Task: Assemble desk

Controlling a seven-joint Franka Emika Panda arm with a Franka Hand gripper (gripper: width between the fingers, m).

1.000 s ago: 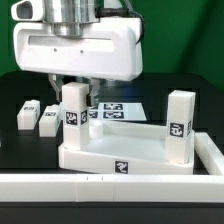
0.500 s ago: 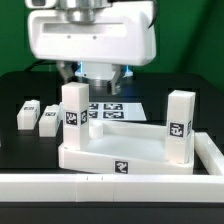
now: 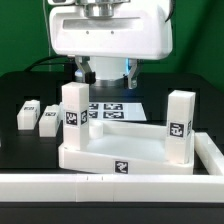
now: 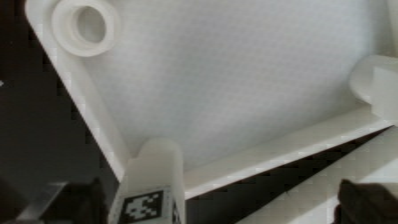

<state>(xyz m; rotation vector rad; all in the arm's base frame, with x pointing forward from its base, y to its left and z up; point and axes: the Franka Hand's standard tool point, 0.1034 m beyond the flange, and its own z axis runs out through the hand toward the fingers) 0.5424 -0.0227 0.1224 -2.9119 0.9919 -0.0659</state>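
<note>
The white desk top (image 3: 120,160) lies in front, with two legs standing upright in its corner sockets: one on the exterior view's left (image 3: 73,110), one on the right (image 3: 180,125). Two loose legs (image 3: 28,113) (image 3: 48,120) lie on the black table at the left. My gripper (image 3: 106,76) hangs above the far side of the desk top, open and empty. In the wrist view the desk top (image 4: 231,80) shows an empty round socket (image 4: 84,25). A tagged upright leg (image 4: 151,190) stands in front of the spread dark fingertips of my gripper (image 4: 210,205), touching neither.
The marker board (image 3: 118,108) lies flat behind the desk top. A long white border wall (image 3: 110,186) runs along the front and up the exterior view's right side (image 3: 212,150).
My gripper has moved toward the exterior view's right and a little up. The desk top and legs have not moved.
</note>
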